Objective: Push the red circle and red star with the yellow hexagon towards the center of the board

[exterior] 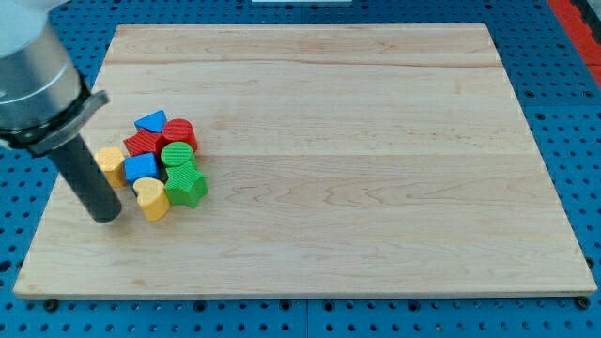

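Beside the yellow hexagon (111, 165), my tip (108, 216) was placed (no jaws fitted) to shove it centreward.

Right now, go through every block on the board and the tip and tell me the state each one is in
my tip: on the board, left of the cluster, beside the yellow hexagon
yellow hexagon: cluster's left edge
blue triangle: top of cluster
red star: under the triangle
red circle: right of the star
green circle: below the red circle
blue block: middle of cluster
green star: lower right
yellow heart: bottom
board: flat
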{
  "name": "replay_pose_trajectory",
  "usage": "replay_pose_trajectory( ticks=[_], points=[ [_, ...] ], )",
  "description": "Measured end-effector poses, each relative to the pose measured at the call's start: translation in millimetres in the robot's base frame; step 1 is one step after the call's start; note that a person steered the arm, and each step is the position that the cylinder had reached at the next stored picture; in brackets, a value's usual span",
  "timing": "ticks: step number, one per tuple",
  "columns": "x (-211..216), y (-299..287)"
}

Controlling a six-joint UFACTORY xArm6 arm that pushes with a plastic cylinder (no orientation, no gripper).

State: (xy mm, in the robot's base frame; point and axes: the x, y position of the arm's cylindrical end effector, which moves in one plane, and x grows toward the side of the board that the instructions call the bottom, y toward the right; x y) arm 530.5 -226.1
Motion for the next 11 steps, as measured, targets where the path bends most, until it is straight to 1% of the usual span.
replay_pose_trajectory(
  ticks=[1,2,3,4,5,6,7,9,10,11],
  points=[
    [-8.2,-16.2],
    [-40.7,-15.6],
    [-46.4,-14.8],
    [-40.3,-20.6],
    [-33.8,-67.4],
    [-48.8,-61.8],
    [-73.6,-36.0],
    [-88.5,10.4],
    [-91.4,10.4],
    [-64.3,-0.3]
  ],
)
